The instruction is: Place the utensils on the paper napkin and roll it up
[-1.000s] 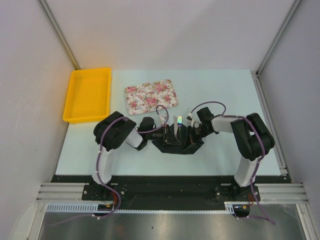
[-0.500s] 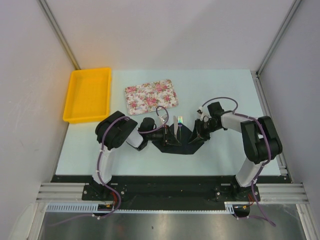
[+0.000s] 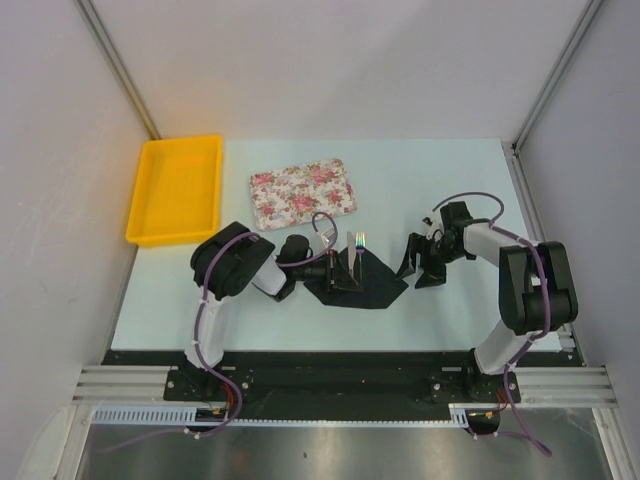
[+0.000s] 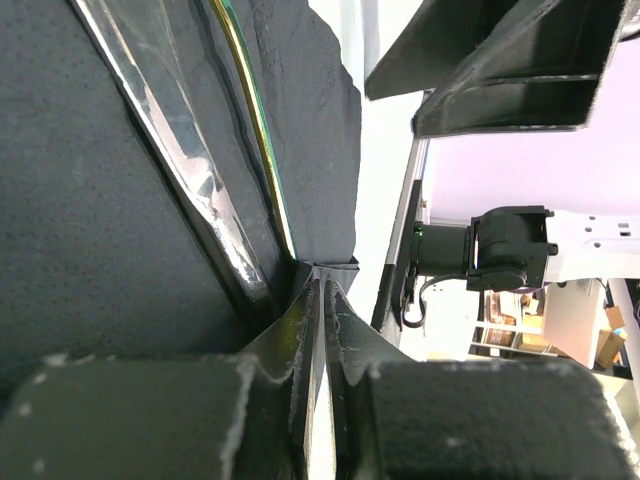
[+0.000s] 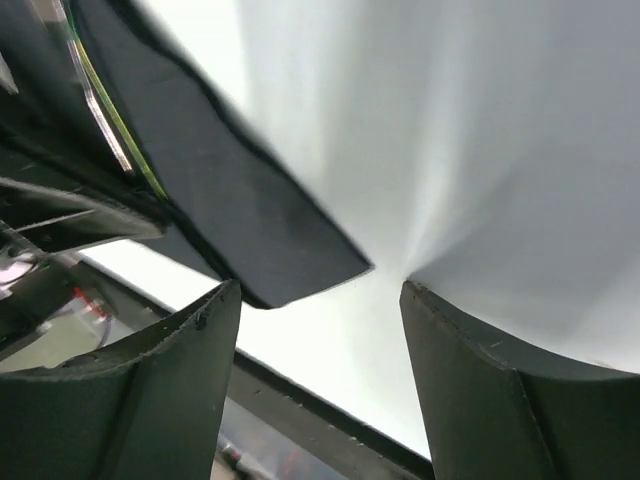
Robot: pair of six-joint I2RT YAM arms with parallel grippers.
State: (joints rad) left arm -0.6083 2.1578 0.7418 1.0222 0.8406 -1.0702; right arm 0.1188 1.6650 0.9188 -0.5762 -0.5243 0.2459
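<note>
The black paper napkin (image 3: 377,286) lies at the table's middle, its front corner folded up over the utensils. A fork (image 3: 357,242) sticks out of the fold with its tines pointing away from the arms. In the left wrist view the silvery utensils (image 4: 190,165) lie against the napkin (image 4: 80,220). My left gripper (image 3: 334,272) is shut on a folded edge of the napkin (image 4: 322,285). My right gripper (image 3: 419,266) stands open to the right of the napkin, apart from it. Its fingers (image 5: 150,390) are empty, with the napkin's corner (image 5: 270,235) just beyond them.
A pink-flowered tray (image 3: 302,192) lies behind the napkin, to the left. A yellow bin (image 3: 175,190) sits at the far left edge. The table's black front edge (image 5: 330,420) runs well in front of my right gripper.
My right gripper has opened, let go of the napkin's right side and drawn back to the right. That side of the napkin now lies flat. The left gripper has kept its hold.
</note>
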